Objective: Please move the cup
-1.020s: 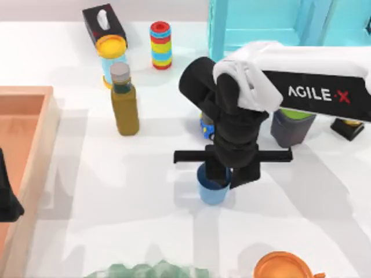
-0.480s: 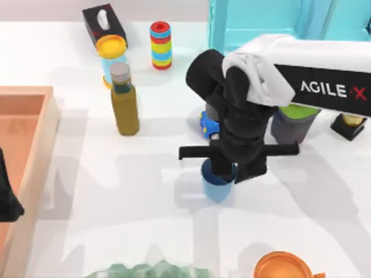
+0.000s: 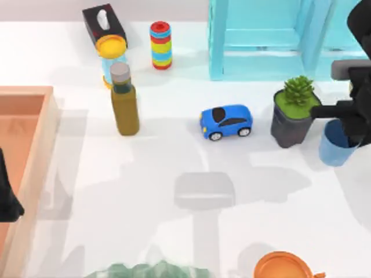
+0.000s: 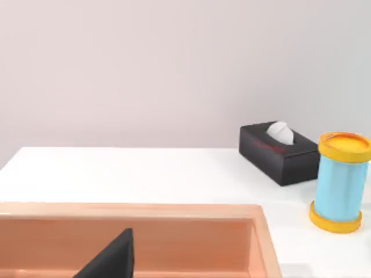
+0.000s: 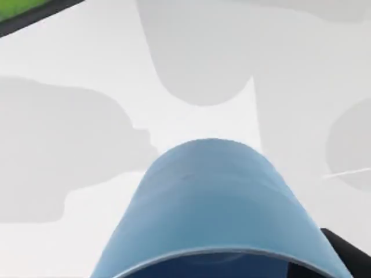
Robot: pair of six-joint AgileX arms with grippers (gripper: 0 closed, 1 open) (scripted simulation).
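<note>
- The right gripper (image 3: 351, 124) is clenched on the cup (image 3: 335, 143), at the right edge of the table, just right of the potted succulent (image 3: 294, 113).
- To do this step well, I judge it should keep the cup upright, stay clear of the succulent, and lower it fully before it lets go.
- The left gripper (image 3: 7, 194) is parked over the wooden tray (image 3: 23, 110), far left of the succulent; I cannot tell its fingers.
- Counted, largest first: one turquoise shelf (image 3: 261, 35), one tray, one olive bottle (image 3: 123, 101), one succulent, one toy car (image 3: 226, 121), one cup.
</note>
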